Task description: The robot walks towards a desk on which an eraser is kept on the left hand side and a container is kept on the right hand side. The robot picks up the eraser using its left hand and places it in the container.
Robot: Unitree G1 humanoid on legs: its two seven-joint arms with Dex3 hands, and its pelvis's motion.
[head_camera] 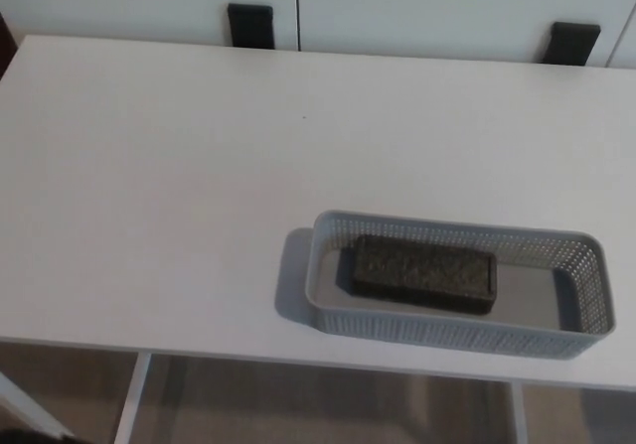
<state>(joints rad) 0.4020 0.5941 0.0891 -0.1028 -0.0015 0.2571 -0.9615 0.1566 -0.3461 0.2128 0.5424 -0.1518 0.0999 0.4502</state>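
Eraser [423, 273]: in the container, toward its left end
Container [581, 260]: on the worktop [169, 166], front right, near its front edge
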